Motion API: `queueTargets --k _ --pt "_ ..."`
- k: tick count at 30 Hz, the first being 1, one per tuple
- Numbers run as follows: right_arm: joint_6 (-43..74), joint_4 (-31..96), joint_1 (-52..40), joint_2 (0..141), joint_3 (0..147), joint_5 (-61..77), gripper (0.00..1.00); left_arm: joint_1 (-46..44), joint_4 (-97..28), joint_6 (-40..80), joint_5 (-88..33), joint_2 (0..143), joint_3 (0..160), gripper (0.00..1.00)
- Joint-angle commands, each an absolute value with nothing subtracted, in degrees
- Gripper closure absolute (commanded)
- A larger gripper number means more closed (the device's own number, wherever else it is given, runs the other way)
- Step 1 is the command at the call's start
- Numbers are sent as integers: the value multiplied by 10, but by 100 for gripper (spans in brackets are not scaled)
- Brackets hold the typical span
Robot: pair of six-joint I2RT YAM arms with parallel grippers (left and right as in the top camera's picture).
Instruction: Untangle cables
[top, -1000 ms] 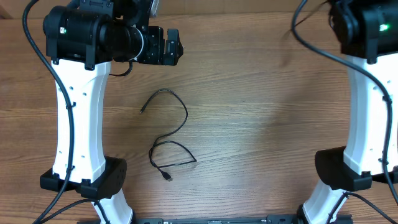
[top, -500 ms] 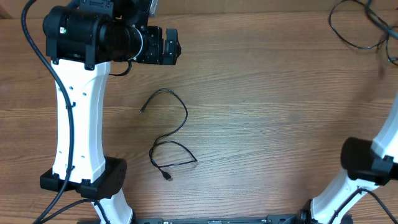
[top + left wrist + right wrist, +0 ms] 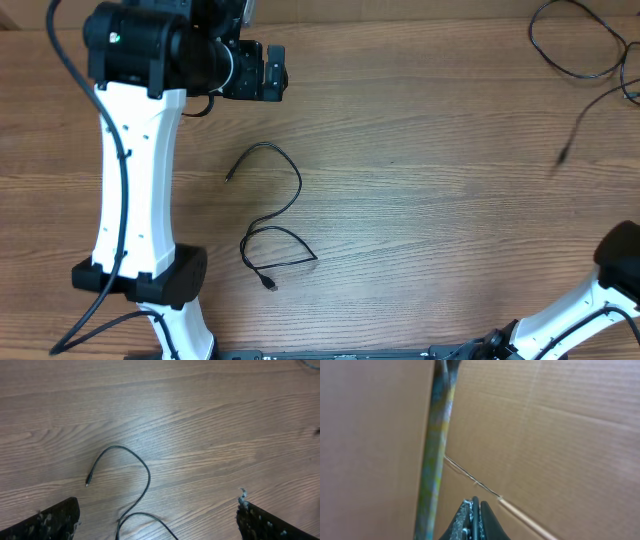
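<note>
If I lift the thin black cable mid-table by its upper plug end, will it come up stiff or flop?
Probably floppy: the cable lies in loose, crossing curves, so the rest would likely sag and trail. It looks thin, so it is likely light and easy to drag across the table. Pulling one end may cinch the crossing tighter.

Light brown wood-grain table (image 3: 420, 200) stopping short of the top edge of the overhead view, grain running left to right, soft even light with a pale sheen near its middle, plain brown corrugated cardboard (image 3: 560, 425) with a slanting crease, a blurred greenish upright bar (image 3: 436, 450), possibly a pole, before it
</note>
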State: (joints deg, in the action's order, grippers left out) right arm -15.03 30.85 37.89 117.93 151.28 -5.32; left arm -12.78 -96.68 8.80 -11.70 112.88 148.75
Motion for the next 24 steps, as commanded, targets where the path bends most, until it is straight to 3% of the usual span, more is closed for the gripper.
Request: queueTargets --k 1,15,24 --pt "-138 305 413 1171 1513 53 96 -128 -968 79 -119 1153 1489 0" --pt "-87 425 421 1217 1356 134 96 -128 -968 79 -121 1170 1489 0" --pt "93 564 432 1216 1268 165 96 -128 -968 79 -121 1170 1489 0"
